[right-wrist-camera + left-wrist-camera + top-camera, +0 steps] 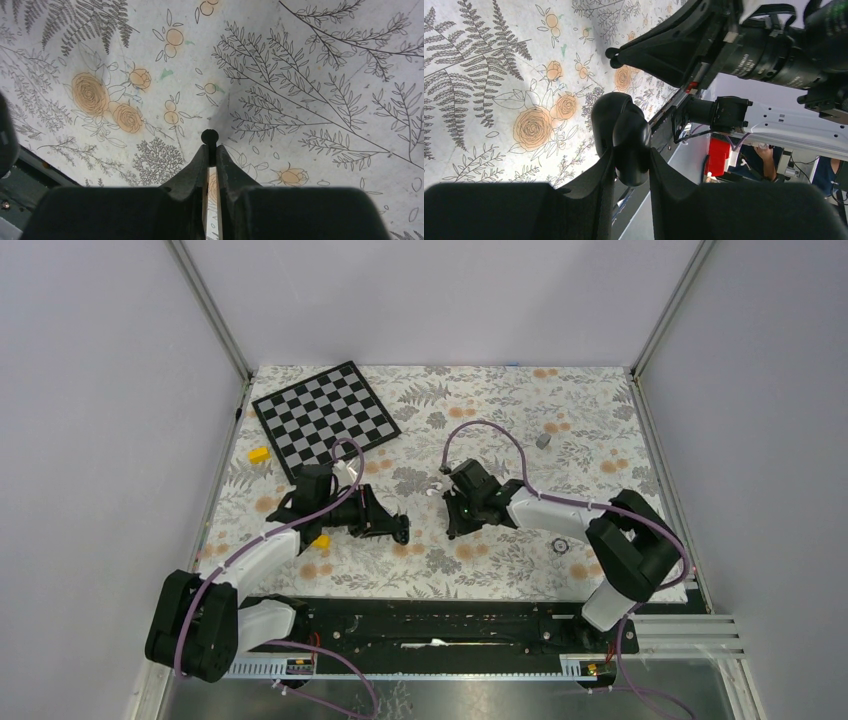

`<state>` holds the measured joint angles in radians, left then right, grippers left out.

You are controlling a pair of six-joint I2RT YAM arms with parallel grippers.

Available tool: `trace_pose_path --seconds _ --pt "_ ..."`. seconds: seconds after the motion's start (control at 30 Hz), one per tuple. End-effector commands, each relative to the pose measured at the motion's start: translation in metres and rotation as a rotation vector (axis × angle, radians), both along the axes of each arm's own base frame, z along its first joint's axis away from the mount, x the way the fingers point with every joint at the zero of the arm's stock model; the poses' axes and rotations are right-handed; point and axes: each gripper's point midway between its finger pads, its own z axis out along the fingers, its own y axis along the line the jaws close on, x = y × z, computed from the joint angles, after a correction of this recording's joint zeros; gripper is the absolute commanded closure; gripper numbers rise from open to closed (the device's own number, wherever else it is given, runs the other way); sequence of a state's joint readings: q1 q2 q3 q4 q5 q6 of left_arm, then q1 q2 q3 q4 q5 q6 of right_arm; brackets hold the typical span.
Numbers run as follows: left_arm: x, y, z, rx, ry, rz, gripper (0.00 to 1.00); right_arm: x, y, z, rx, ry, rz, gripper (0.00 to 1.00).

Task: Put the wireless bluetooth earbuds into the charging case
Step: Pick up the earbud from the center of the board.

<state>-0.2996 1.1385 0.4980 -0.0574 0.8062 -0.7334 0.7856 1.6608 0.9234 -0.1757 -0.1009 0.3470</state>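
My right gripper (209, 148) is shut on one tiny black earbud (209, 135), pinched at the very fingertips just above the flowered cloth. It shows in the top view (452, 528) near the table's middle. My left gripper (631, 167) is shut on a black rounded oval object (621, 127) made of two rounded halves and holds it off the cloth. It also shows in the top view (402, 531). A small white rounded piece (433, 490) lies just left of the right wrist, too small to tell if it is the charging case. The second earbud is not in view.
A checkerboard (325, 417) lies at the back left with a yellow block (259, 454) beside it. Another yellow block (321, 541) sits under the left arm. A grey piece (543, 440) lies at the back right and a silver ring (559, 545) by the right arm's base.
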Motion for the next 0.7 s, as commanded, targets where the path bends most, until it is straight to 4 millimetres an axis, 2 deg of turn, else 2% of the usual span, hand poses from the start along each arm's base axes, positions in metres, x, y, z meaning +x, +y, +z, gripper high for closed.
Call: trace_pose_path --seconds 0.0,0.17,0.3,0.4,0.5,0.67 --pt "0.005 -0.007 0.013 -0.044 -0.041 -0.060 0.90 -0.004 0.006 0.030 0.070 -0.047 0.019 0.98" --pt "0.002 -0.015 0.012 -0.063 -0.009 -0.117 0.89 -0.003 0.002 0.055 0.100 -0.133 0.055 1.00" --pt "-0.013 -0.031 0.024 -0.167 0.018 -0.252 0.89 -0.005 -0.003 0.079 0.124 -0.236 0.147 1.00" --pt "-0.018 -0.038 0.018 -0.181 0.064 -0.304 0.89 -0.012 -0.003 0.101 0.161 -0.336 0.256 1.00" --pt "-0.015 -0.045 0.020 -0.181 0.071 -0.322 0.90 -0.021 -0.004 0.125 0.187 -0.490 0.379 1.00" --pt "-0.007 -0.047 0.027 -0.146 0.058 -0.341 0.91 -0.045 -0.001 0.143 0.200 -0.746 0.610 1.00"
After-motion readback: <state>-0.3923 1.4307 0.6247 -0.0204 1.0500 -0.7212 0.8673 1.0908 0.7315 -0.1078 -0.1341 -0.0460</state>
